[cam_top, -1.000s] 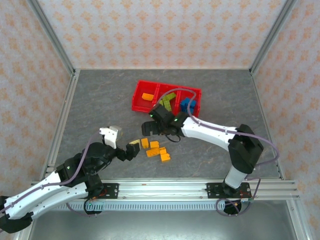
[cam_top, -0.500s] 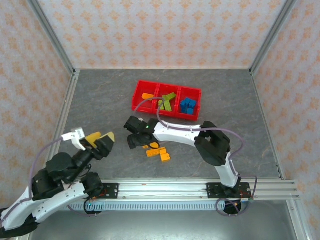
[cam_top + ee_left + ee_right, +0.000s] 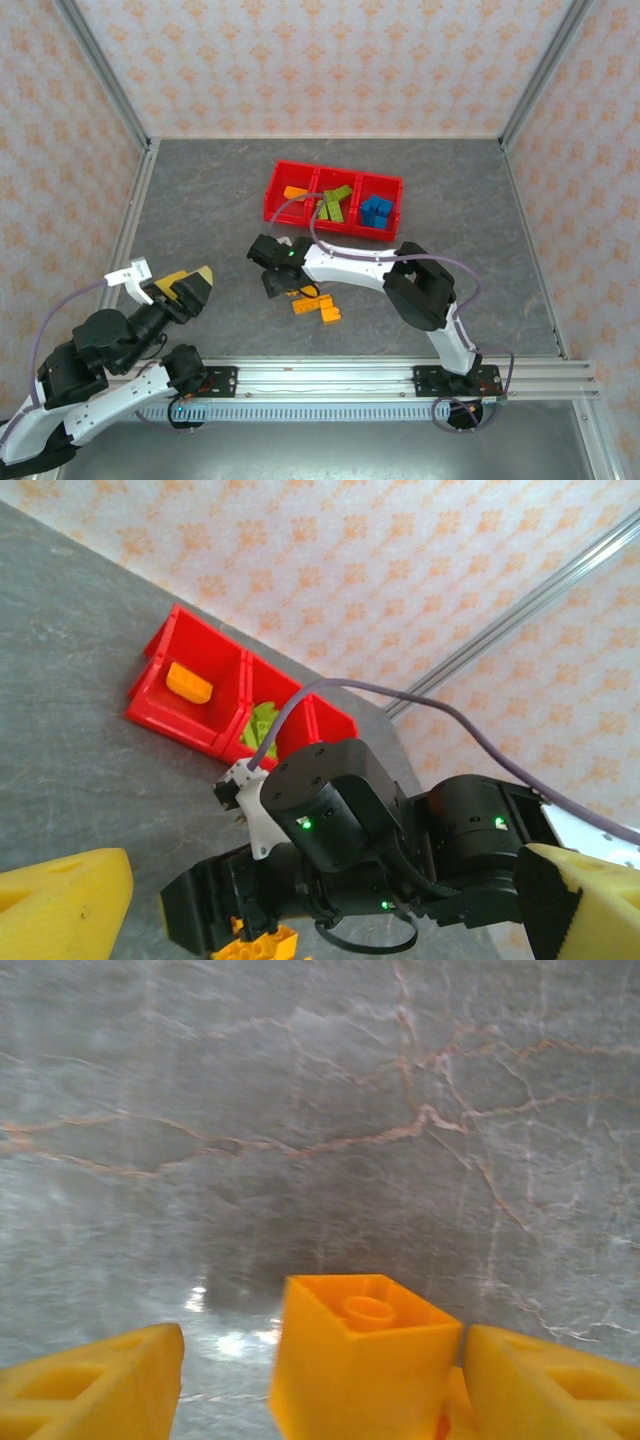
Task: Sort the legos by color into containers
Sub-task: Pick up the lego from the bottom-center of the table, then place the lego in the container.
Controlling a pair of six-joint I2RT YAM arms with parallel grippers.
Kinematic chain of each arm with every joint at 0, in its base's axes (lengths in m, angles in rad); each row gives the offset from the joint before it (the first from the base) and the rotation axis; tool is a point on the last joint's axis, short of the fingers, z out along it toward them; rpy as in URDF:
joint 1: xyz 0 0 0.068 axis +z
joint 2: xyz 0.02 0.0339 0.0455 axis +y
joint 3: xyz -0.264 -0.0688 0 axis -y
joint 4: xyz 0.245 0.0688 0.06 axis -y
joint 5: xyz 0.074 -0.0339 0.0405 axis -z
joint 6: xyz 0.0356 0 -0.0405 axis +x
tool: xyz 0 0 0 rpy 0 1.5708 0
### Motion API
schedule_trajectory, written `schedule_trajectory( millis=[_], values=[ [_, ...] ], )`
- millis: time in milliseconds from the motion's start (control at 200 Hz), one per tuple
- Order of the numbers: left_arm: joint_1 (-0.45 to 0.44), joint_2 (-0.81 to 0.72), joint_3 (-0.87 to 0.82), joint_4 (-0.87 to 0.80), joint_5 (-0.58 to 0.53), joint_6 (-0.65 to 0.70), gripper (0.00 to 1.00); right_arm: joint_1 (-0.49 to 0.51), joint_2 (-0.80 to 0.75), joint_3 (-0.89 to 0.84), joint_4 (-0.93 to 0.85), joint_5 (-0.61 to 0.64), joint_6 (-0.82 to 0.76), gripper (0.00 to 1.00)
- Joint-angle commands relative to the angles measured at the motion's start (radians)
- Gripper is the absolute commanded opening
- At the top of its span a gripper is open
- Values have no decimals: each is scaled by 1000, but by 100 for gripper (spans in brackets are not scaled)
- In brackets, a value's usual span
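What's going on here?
Lego sorting by colour. The right gripper is at the table, jaws either side of an orange brick with a gap on one side, so not clamped yet. More loose bricks, also orange, lie beside it. The red tray holds one orange lego in its left bin, green legos in the middle, blue legos on the right. The left gripper hangs open and empty, off to the left.

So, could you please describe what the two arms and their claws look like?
The left arm and right arm have white shells, black joints and trailing grey-purple cables. The left claw and right claw have yellow fingers; green lights glow on the right wrist.
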State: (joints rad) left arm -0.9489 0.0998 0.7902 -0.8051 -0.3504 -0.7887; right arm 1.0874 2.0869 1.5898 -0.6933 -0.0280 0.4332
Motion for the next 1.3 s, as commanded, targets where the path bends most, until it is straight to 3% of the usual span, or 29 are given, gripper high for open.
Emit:
schedule_trajectory(
  millis=[0,240,576,761,906,976,1291],
  values=[
    [-1,15,40,-151,-35,-41,99,-3,40,16,-70,63,-11,73],
    [-2,-2,36,-154,-56,-60,99,-4,63,15,-45,47,-25,67],
    [-1,58,21,-134,-41,-30,99,-3,108,59,-23,29,-55,39],
    [-1,59,24,-130,-48,-11,99,-8,83,74,-8,79,-59,17],
    [-2,62,19,-113,-41,1,99,-52,26,87,26,71,-72,12],
    [-2,64,9,-93,-36,11,99,-89,17,117,31,55,-83,4],
    [-1,104,-69,53,-29,69,99,-255,121,387,34,-18,-122,2]
  ],
)
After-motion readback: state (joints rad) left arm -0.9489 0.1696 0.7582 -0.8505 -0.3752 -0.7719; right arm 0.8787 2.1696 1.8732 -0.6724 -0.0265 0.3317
